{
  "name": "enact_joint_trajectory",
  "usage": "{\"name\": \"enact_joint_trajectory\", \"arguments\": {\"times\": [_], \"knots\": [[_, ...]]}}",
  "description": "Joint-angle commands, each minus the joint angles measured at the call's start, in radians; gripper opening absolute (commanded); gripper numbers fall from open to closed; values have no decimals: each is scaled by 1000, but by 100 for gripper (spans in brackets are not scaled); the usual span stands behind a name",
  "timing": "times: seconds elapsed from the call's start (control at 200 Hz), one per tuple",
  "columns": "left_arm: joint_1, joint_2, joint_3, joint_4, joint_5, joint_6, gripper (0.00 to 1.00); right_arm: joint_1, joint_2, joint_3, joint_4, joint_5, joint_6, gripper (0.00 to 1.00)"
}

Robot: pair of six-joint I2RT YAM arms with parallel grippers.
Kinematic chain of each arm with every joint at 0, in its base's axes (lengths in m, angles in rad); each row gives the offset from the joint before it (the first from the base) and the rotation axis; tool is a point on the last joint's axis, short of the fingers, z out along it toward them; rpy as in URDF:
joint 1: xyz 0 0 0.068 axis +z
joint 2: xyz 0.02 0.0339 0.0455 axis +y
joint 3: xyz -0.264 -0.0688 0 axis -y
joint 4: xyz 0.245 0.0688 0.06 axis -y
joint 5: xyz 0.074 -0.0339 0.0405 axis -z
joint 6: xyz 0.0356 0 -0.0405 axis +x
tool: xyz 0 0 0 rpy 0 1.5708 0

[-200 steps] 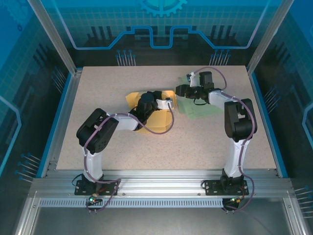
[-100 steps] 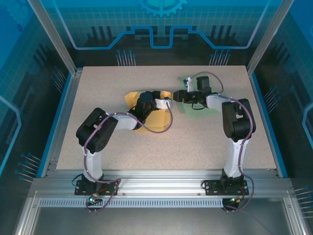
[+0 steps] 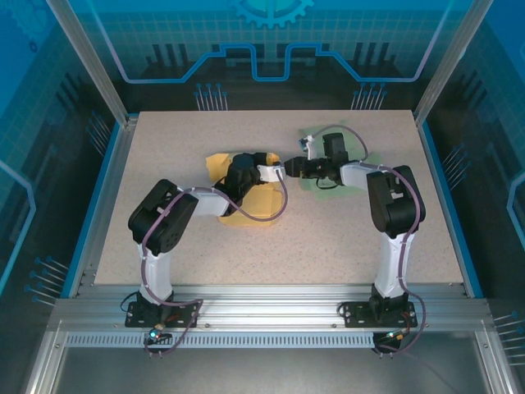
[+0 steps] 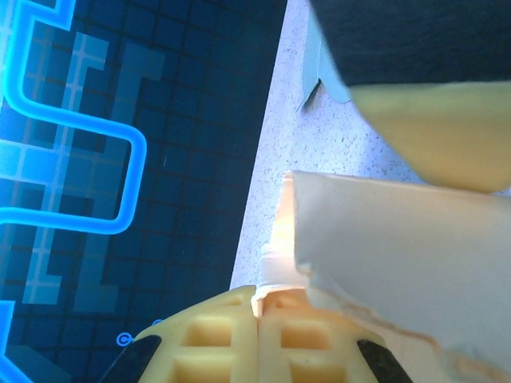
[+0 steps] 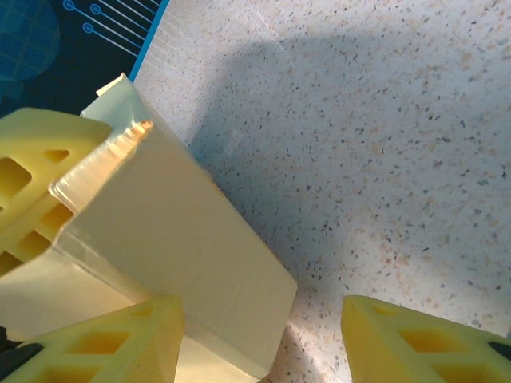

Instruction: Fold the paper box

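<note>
Yellow paper box [image 3: 256, 207], mid-worktop [image 3: 205, 246]: flap [image 4: 383, 239] lay pinched in clenched left gripper [image 4: 259, 307]; right gripper [image 5: 263, 339] (jaws apart) straddled box corner.

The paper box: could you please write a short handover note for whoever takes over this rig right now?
Left gripper: shut on a raised flap of the yellow paper box.
Right gripper: open, jaws beside that same flap, gripping nothing.
The box lies mid-table, mostly flat under the left arm; a green sheet lies under the right arm.
Done: one flap stands up.
Left: crease it and fold the other sides, which look flat.
</note>
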Motion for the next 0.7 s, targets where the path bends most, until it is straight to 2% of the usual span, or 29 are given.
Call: {"name": "enact_joint_trajectory", "arguments": {"times": [0.0,0.41,0.695], "knots": [[16,-11,-3,-43,58,-86,0,12,1,-25,49,-33,11,56],[31,-24,20,-103,82,-127,0,39,17,-26,148,-103,46,57],[40,-50,48,-152,117,-195,0,61,48,0,136,-90,41,59]]}}
